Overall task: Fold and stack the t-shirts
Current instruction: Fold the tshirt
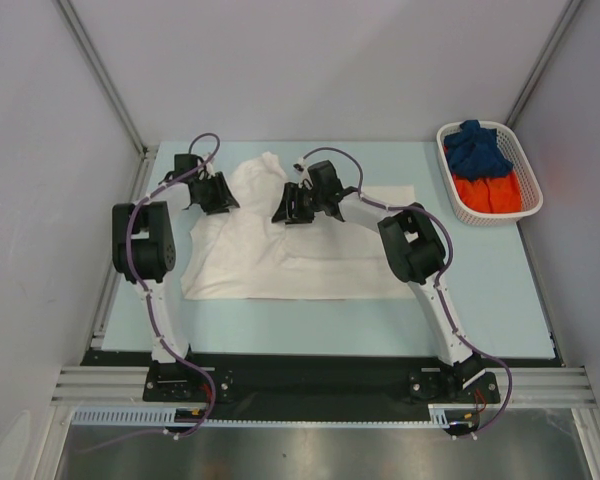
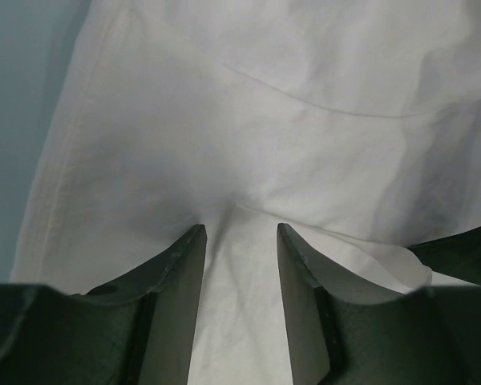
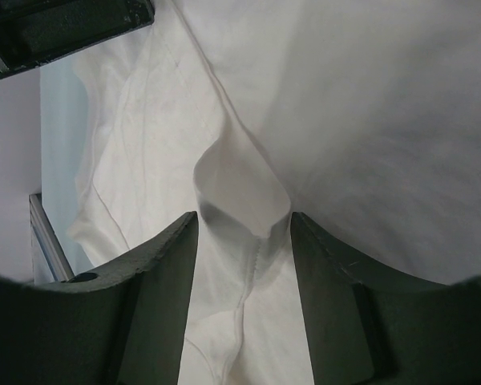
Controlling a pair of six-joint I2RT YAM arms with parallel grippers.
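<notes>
While the blue shirt [image 1: 477, 150] and orange shirt [image 1: 485, 192] are sitting in the basket [image 1: 528, 205], the white t-shirt [image 1: 280, 260] is lying spread out, not folded yet. The left gripper [image 2: 240, 233] and right gripper [image 3: 244, 220] are standing part open, gripping nothing, with white cloth bunching right under and between their fingers.
</notes>
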